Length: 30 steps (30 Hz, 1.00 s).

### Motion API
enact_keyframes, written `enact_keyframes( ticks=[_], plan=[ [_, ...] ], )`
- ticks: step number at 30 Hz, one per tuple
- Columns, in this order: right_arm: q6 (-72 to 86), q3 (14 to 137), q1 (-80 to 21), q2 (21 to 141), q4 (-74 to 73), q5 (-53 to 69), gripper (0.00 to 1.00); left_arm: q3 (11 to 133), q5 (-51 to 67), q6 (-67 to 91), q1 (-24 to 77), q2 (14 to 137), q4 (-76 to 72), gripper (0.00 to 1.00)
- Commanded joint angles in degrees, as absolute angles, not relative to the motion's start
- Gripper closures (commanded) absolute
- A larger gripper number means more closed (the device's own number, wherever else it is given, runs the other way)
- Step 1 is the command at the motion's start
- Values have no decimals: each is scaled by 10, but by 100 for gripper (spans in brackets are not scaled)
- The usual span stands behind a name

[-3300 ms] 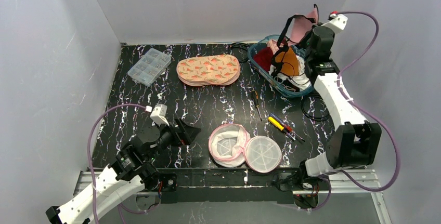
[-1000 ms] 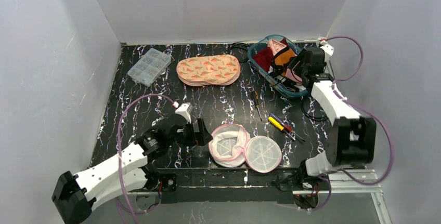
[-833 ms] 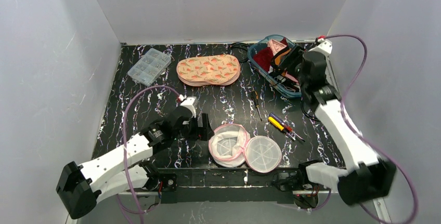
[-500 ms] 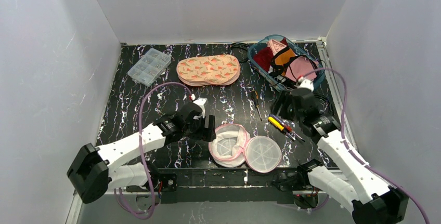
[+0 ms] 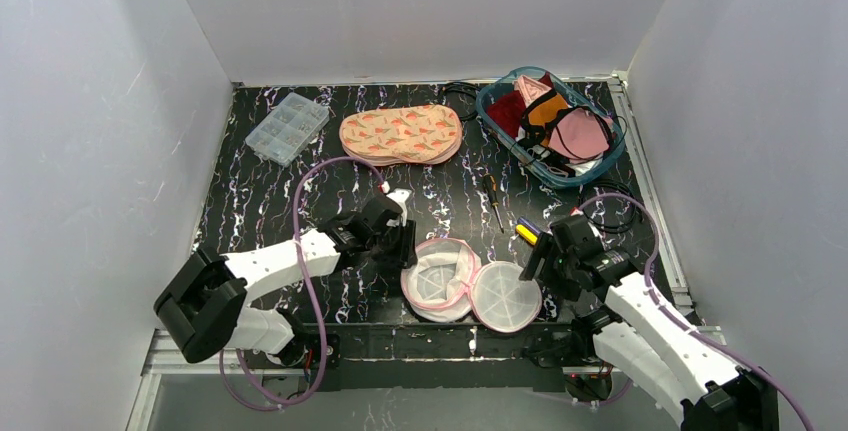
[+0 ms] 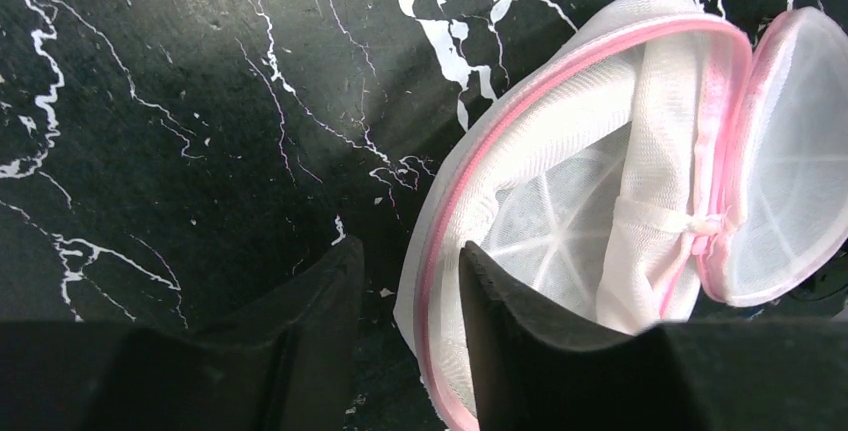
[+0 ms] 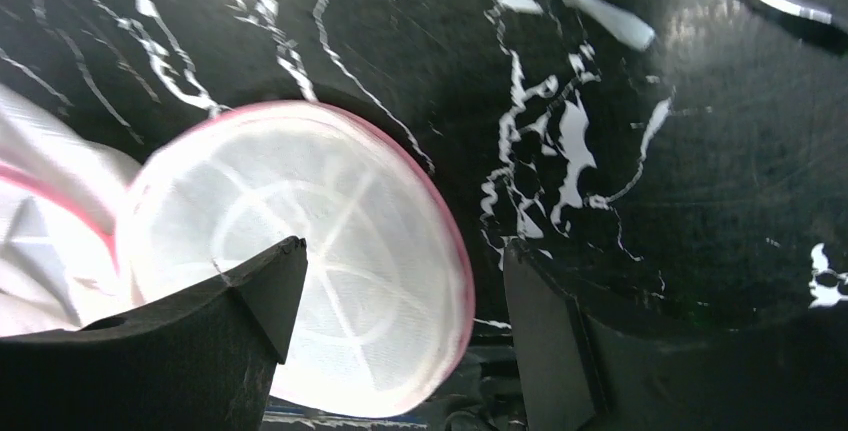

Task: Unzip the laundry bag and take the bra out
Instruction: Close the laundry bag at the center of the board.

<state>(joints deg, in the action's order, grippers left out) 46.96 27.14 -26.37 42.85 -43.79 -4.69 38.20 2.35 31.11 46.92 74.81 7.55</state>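
Top external shows my laundry bag [image 5: 440, 276] unzipped at the table's near edge, apparently empty. The bra [image 5: 578, 134] lies in the far-right corner basket [image 5: 492, 101]. Looks unfinished. Left gripper [image 6: 410, 256] straddles the rim unpinched, right gripper [image 7: 400, 251] spread wide.

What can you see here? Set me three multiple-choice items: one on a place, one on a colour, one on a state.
1. Where does the basket stand? A near left corner; B dead centre; C far right corner.
2. What colour edges the laundry bag? A pink; B green; C blue.
3. How is the laundry bag? A zipped shut; B lying open in two halves; C hanging in the air.
Answers: 1 C, the top view shows it at the far right; 2 A, pink piping rims both halves; 3 B, both mesh halves lie spread side by side.
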Motion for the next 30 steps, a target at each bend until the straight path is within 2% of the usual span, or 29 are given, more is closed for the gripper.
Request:
enact_keyframes(
  ticks=[1,3,7,12,15,17,19,22,30],
  plan=[
    [507,248,-265,409,-466,-24,20,370,33,318,467,750,49,69],
    [510,235,-267,411,-464,-15,21,358,30,329,468,740,35,79],
    [512,211,-272,411,-443,6,24,335,21,344,467,713,16,90],
    [518,186,-275,410,-408,49,39,330,13,347,467,696,25,100],
    [515,197,-274,400,-401,52,61,326,9,353,467,681,31,100],
    [506,218,-274,382,-394,51,83,324,7,356,467,661,39,100],
    [497,260,-276,359,-386,36,99,328,8,359,467,637,53,100],
    [443,366,-276,386,-402,6,99,361,-1,356,467,591,101,100],
    [262,743,-278,587,-529,-125,99,528,-87,330,467,522,286,100]
  ],
)
